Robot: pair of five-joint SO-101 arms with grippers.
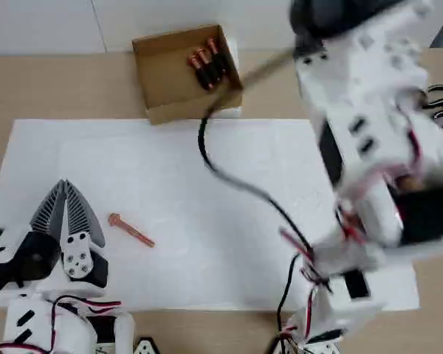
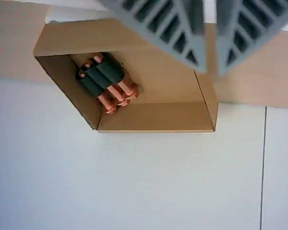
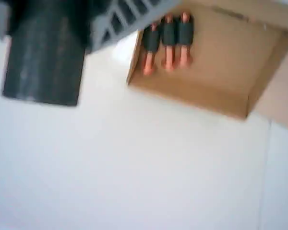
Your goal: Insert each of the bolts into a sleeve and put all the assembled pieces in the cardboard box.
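The right gripper (image 3: 79, 28) holds a black sleeve (image 3: 43, 52) tight, ready for the loose bolt (image 1: 131, 229). The left gripper (image 1: 65, 188) sits closed, empty, near that bolt.

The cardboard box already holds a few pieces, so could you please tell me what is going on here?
Two robot arms are fitting bolts into sleeves and boxing them. Three assembled pieces lie side by side in the cardboard box. One bare bolt lies on the white mat, beside the left hand, which is shut and empty. The right hand, raised above the mat, appears to hold a dark sleeve.
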